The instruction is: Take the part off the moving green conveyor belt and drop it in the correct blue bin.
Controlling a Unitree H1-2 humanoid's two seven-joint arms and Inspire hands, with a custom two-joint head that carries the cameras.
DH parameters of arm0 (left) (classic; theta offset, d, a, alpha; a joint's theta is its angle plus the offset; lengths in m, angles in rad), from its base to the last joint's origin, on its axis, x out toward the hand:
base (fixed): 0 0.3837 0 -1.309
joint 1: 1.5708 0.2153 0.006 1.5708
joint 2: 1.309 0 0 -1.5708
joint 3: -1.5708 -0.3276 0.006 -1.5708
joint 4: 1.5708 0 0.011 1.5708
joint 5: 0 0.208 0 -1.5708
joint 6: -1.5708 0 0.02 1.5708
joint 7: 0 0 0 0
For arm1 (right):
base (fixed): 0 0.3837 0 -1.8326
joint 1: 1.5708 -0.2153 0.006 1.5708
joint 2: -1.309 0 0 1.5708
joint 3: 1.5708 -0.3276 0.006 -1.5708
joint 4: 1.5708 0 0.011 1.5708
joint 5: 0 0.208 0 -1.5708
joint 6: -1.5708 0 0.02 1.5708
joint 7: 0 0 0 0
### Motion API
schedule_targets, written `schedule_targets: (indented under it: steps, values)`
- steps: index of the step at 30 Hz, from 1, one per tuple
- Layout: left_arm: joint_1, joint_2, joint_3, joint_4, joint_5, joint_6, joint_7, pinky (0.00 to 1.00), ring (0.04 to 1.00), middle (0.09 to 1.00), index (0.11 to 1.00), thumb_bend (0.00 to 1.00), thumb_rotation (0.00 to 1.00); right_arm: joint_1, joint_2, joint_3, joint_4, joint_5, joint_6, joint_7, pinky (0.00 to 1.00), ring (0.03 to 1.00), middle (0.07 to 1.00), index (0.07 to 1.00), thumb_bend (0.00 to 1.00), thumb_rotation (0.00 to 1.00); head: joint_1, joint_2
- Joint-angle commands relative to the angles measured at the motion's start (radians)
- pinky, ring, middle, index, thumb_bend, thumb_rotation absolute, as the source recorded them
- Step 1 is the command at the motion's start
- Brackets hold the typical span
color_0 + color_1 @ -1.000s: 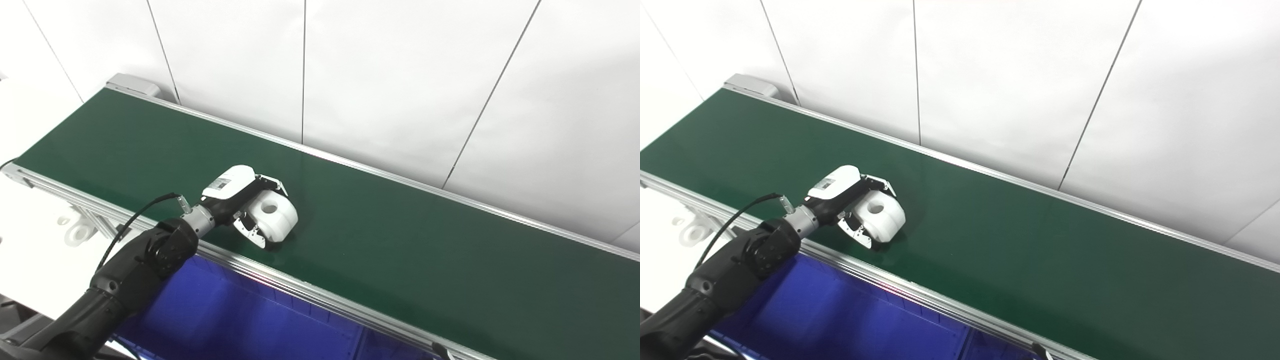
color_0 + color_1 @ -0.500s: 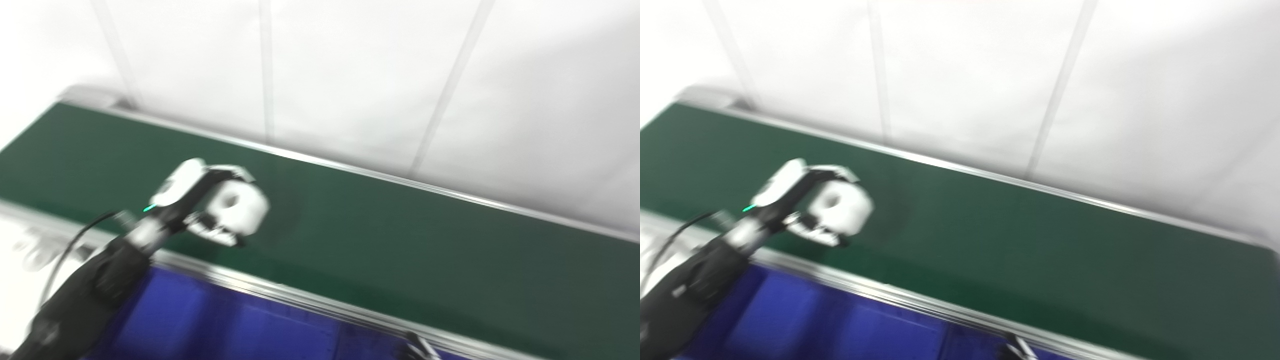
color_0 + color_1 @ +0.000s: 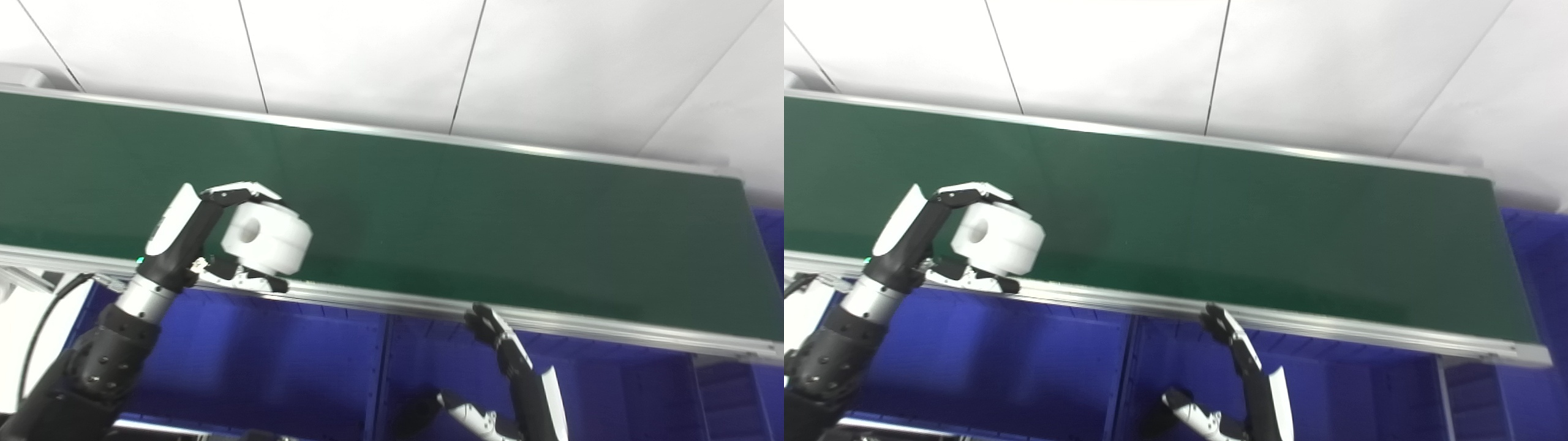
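Note:
My left hand (image 3: 202,239) is shut on a white cylindrical part (image 3: 267,237) with a round hole in its end, fingers over its top and thumb under it. It holds the part lifted above the near edge of the green conveyor belt (image 3: 490,214). The part also shows in the right eye view (image 3: 998,239). My right hand (image 3: 508,380) is open, fingers spread and pointing up, low over the blue bins (image 3: 275,361) in front of the belt's near rail.
The belt's silver near rail (image 3: 612,331) runs across the picture, with a divider (image 3: 381,367) between two blue bins below it. More blue shows past the belt's right end (image 3: 773,245). White wall panels stand behind the belt.
The camera has swung right and down, so the whole scene shifted. My left hand has lifted the white part off the belt toward the near rail. My right hand has come into view.

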State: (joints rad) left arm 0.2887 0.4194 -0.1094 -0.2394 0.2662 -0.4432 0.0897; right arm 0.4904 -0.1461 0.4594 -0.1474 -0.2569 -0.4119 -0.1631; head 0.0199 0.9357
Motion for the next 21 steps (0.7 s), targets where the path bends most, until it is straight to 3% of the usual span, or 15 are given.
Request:
schedule_targets:
  steps: [1,3,12,14,21]
  values:
    - [0.035,-0.008,0.000,-0.048,0.001,-0.025,-0.008,0.38,0.411,0.505,0.514,0.50,0.00,0.010,0.012,-0.014,-0.043,0.002,0.001,0.024,0.85,0.837,0.840,0.882,0.70,0.42,-0.001,0.016]
    - [0.070,-0.030,-0.004,-0.070,0.005,-0.018,-0.029,0.44,0.445,0.505,0.496,0.50,0.00,0.014,0.018,-0.026,-0.055,0.001,0.008,0.041,0.86,0.832,0.844,0.881,0.70,0.43,-0.007,0.022]
    - [0.203,-0.093,-0.029,-0.108,0.017,-0.026,-0.063,0.46,0.460,0.500,0.492,0.50,0.00,0.017,0.046,-0.071,-0.080,-0.002,0.029,0.090,0.83,0.825,0.832,0.875,0.70,0.40,0.020,0.068]
    - [0.224,-0.103,-0.034,-0.110,0.029,-0.025,-0.069,0.43,0.441,0.511,0.492,0.50,0.00,0.016,0.049,-0.079,-0.086,0.004,0.037,0.102,0.83,0.829,0.835,0.875,0.70,0.41,0.033,0.078]
    - [0.255,-0.110,-0.052,-0.070,0.116,-0.026,-0.049,0.48,0.477,0.508,0.474,0.50,0.00,0.013,0.060,-0.103,-0.087,0.007,0.032,0.125,0.82,0.816,0.825,0.872,0.69,0.39,0.055,0.067]
